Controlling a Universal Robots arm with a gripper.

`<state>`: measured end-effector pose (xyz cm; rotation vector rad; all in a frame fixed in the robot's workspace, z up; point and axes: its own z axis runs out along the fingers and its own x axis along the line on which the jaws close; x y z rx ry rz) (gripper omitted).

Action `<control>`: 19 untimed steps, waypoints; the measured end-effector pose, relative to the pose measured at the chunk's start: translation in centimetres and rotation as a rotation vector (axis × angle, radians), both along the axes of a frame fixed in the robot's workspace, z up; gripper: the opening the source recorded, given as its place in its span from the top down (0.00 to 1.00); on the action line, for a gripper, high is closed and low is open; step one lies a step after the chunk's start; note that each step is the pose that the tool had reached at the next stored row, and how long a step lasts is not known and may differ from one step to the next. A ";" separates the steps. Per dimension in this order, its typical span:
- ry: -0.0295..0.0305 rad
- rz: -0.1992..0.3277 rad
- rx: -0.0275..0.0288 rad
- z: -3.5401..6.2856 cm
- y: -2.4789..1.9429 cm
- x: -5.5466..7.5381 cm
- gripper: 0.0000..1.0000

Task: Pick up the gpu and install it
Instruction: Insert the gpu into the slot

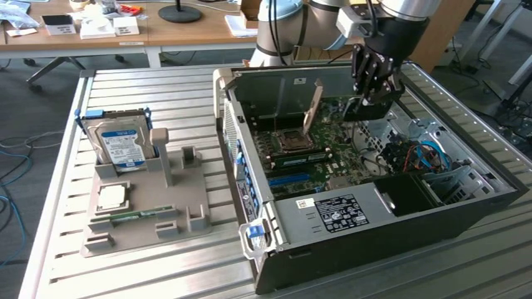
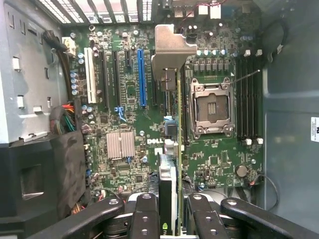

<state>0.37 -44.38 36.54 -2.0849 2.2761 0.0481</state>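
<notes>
Gripping the gpu (image 2: pixel 169 184), the hand (image 2: pixel 172 216) has its fingers clenched on the card. The card is held edge-on, with its black fan on one face and its silver bracket at the far end. From the wrist, the card hangs over the green motherboard (image 2: pixel 124 99), lined up between the blue slot (image 2: pixel 141 77) and the open CPU socket (image 2: pixel 209 107). In the exterior view the hand is at upper right, reaching into the open computer case (image 1: pixel 465 205) on the table (image 1: pixel 149 87). At left, a hard drive (image 1: pixel 121 146) stands in a grey holder (image 1: pixel 158 212).
</notes>
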 end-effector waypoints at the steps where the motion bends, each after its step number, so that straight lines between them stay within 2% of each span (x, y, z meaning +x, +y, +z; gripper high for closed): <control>1: 0.0000 0.000 -0.0001 -0.18 0.00 0.0 0.73; 6: 0.0000 0.000 -0.0001 -0.90 0.00 0.0 0.73; 13: 0.0000 0.000 -0.0001 -0.93 0.00 -0.1 0.73; 19: 0.0000 0.000 -0.0002 -1.02 0.00 -1.0 0.73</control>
